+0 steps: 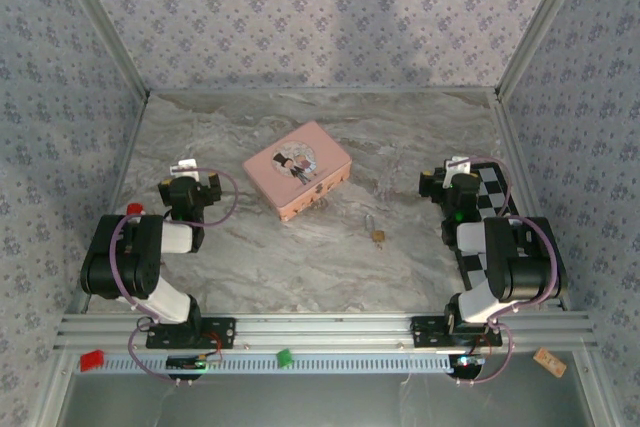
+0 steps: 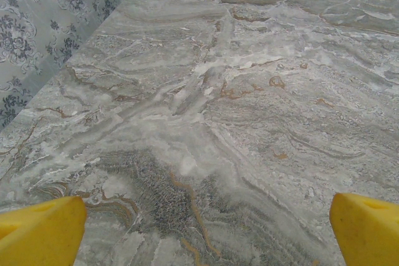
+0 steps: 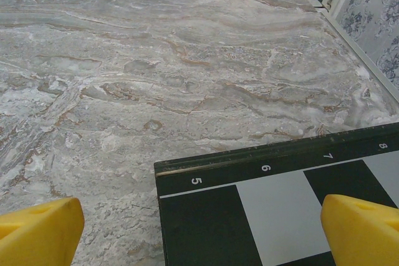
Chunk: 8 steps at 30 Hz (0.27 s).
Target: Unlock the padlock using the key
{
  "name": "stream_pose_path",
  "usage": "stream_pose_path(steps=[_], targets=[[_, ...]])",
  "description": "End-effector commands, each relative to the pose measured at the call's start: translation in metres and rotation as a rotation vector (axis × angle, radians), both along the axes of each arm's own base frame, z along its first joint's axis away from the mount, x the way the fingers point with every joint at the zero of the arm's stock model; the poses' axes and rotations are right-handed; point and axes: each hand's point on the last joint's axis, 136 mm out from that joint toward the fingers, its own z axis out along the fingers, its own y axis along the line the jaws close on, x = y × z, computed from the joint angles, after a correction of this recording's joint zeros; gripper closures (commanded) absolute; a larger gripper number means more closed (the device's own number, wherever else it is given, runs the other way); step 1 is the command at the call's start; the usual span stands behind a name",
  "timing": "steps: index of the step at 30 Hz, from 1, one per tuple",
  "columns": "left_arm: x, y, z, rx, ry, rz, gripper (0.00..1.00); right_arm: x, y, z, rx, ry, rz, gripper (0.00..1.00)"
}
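Padlock lies on marble table, well apart from edges

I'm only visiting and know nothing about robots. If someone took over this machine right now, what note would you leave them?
Left gripper: open, empty, over bare table.
Right gripper: open, empty, over a corner of the checkerboard.
Padlock: lying on the table between the arms, nearer and to the right of the pink tin, apart from it.
Key: I cannot pick it out.
Done: nothing that shows; nothing is held.
Left: find and grasp the key, steady the padlock, unlock it.
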Motion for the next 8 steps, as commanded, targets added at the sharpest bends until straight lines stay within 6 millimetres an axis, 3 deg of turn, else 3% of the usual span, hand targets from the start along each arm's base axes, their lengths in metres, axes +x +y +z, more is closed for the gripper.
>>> stream_pose_path(steps=[1,8], targets=[[0.0068,-0.0003,0.0117,-0.019,-0.035,-0.001,0.00,0.0031,-0.0031,-0.0006,0.017,0.006,-0.016,0.01],[0.0068,-0.0001,0.0113,-0.019,-0.034,0.000,0.00,0.0026,-0.0029,0.0004,0.014,-0.001,-0.016,0.01]])
